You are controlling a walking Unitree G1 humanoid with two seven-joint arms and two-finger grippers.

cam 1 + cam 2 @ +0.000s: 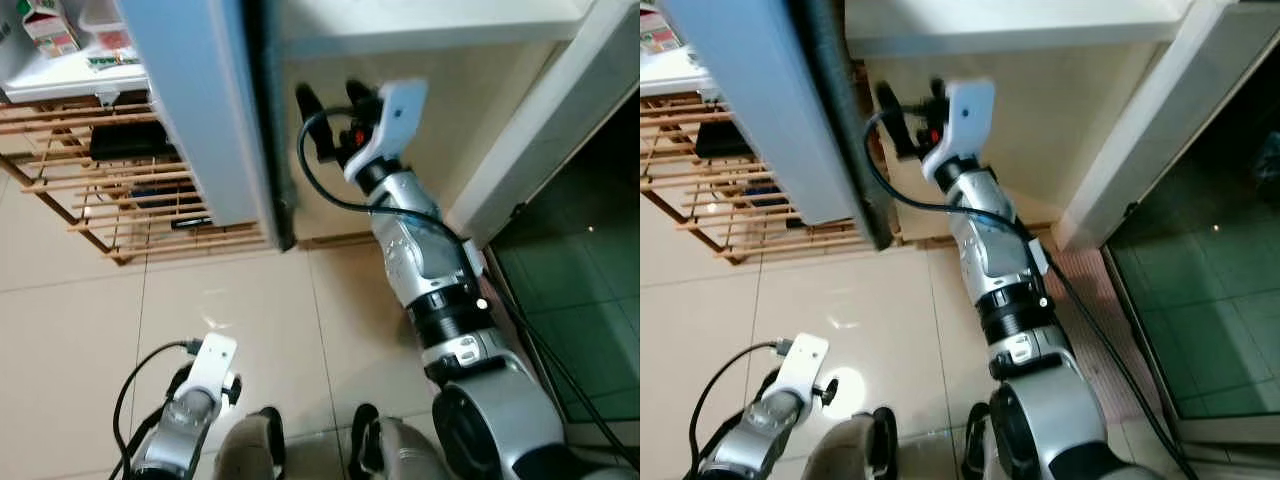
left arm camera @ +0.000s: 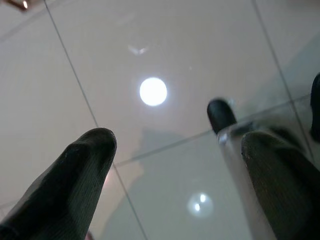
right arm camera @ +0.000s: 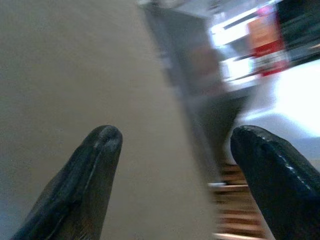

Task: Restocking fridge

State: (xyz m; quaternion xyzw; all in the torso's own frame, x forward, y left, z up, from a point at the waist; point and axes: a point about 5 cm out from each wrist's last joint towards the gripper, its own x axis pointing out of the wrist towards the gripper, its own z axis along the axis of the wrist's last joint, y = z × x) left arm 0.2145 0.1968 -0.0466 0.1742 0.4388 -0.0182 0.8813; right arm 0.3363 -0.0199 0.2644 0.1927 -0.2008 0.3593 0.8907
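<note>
The right gripper [image 1: 333, 98] is raised with fingers spread apart, nothing held, just beside the dark edge of the open fridge door [image 1: 190, 110]. The left gripper [image 2: 165, 150] is held low over the tiled floor [image 1: 90, 340], fingers apart and empty. A wooden rack [image 1: 120, 210] is seen behind the door, a carton [image 1: 50, 28] on the door shelf.

From the head we look steeply down with both eyes at the tiled floor [image 1: 80, 340] and the fridge door [image 1: 200, 110], which both views share. The left wrist camera faces the floor from close by. The right wrist camera looks along its fingers [image 3: 95, 165] toward the fridge edge.
</note>
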